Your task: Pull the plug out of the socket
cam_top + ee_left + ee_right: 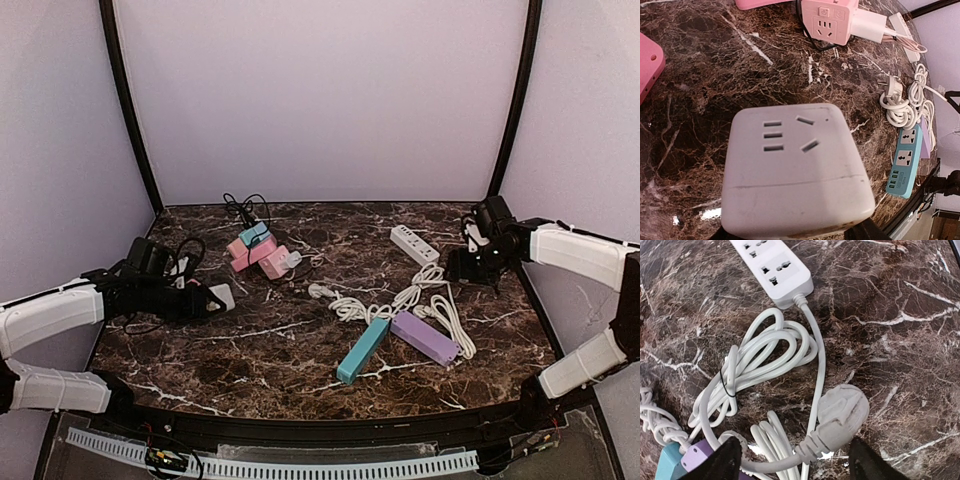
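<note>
Top view: left jaws clenched round the white cube socket (222, 296), low over the left side of the bench (300, 350). Left wrist: the cube's slots face the camera. Right wrist: right jaws spread wide, with the grey plug (842, 412) still in the air between them.

The marble-patterned tabletop (300, 340) was dark brown, veined in white. The rounded plastic cube socket (795, 170) was off-white and a second cube socket (830, 20) was pink. One long power strip (363, 350) was teal, its neighbour (424, 337) lilac, and a third strip (772, 265) white, with a white coiled cable (765, 355) and a pale grey-white round plug (842, 412).
</note>
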Available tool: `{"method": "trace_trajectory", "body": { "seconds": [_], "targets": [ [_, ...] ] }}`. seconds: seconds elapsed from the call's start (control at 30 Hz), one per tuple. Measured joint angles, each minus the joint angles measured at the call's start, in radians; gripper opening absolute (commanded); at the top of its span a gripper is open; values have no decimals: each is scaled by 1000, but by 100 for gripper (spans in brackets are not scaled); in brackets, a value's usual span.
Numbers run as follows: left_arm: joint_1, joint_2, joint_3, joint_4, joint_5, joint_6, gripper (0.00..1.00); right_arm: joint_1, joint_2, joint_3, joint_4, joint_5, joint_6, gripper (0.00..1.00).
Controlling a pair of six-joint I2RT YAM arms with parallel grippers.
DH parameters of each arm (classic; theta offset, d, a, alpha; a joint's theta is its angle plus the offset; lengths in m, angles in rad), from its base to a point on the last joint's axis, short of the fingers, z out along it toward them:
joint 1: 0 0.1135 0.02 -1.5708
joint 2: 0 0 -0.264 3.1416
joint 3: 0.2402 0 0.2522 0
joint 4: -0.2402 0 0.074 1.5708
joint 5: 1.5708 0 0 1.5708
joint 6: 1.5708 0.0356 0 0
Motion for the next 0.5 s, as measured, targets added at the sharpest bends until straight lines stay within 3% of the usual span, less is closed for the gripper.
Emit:
{"method": "trace_trajectory", "body": {
  "seconds": [0.2, 0.5],
  "targets": [
    [95, 10, -35, 30, 36, -11, 1, 0, -93, -25, 3, -8, 24, 96],
    [247, 53, -91, 63, 95, -39, 1, 0, -230, -26, 3, -6, 50, 96]
  ]
}}
